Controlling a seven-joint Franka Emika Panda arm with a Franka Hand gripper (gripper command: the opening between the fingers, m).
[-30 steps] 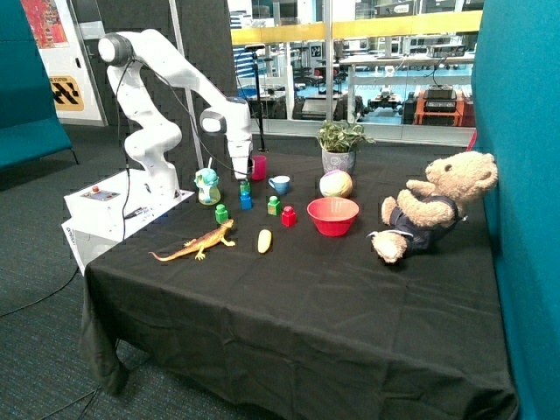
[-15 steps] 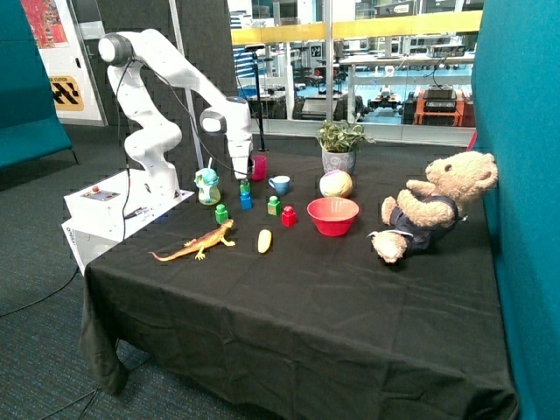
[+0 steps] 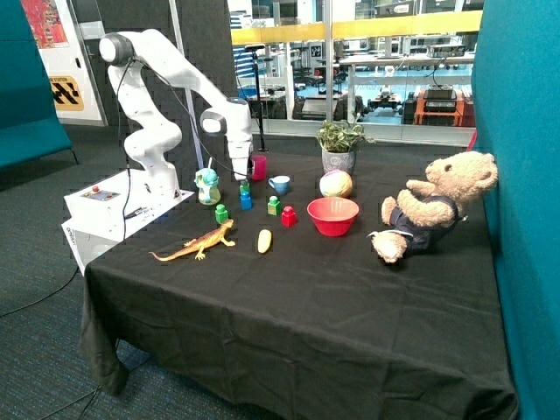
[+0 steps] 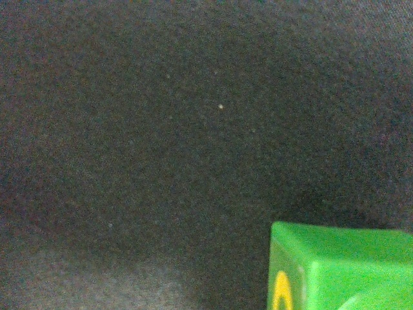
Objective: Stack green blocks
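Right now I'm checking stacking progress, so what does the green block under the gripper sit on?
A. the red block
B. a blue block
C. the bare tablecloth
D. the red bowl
C: in the outside view the green block just below the gripper rests on the bare tablecloth behind a blue block, while the two other green blocks stand apart on the cloth.

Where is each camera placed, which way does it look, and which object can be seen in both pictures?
Outside view: stands off the table's front corner, facing across the black tablecloth; the whole arm shows, its gripper right above the green block behind the blue block.
Wrist view: sits on the wrist, looking down at the cloth from close; nothing of the robot shows, only a green block corner.
Shared: the cloth and, probably, that green block.
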